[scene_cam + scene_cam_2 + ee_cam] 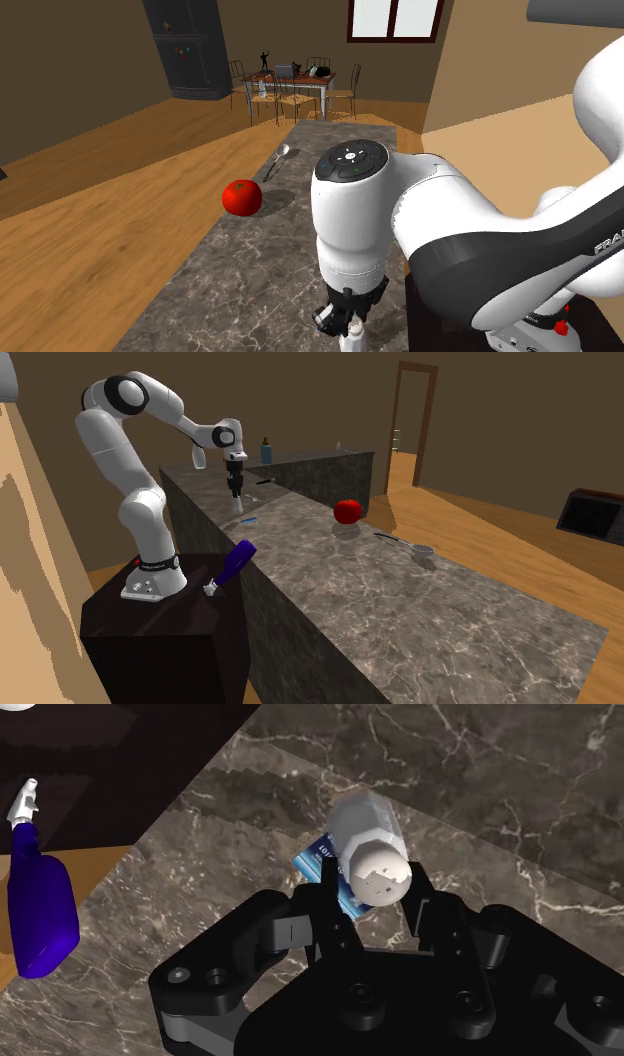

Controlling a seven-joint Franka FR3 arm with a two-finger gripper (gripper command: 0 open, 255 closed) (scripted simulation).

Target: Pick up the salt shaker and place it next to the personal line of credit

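My claw (372,899) is clenched on the salt shaker (368,844). My two black fingers (336,914) press its sides just under the rounded, holed cap, which faces my wrist camera. The salt shaker is a pale whitish grey and hangs upright below my hand. Beneath it, on the dark veined counter (480,784), lies a small blue card (316,864) with white lettering, partly covered by the salt shaker's body. I cannot tell for sure whether its base touches the counter; in the second exterior view it seems to hang a little above the surface.

In that view my claw (235,487) points straight down over the end of the counter (450,602) nearest my stand (150,642). The salt shaker (236,504) is under it and the card (250,521) just beside. A blue spray bottle (232,564) leans tilted on the stand, nozzle down. Farther along the counter sits a red tomato (347,510), and beyond it a spoon (405,543), both well apart from the salt shaker.

In the shoulder view my claw (345,318) hangs at the bottom edge, with the tomato (241,197) and spoon (278,160) up the counter.
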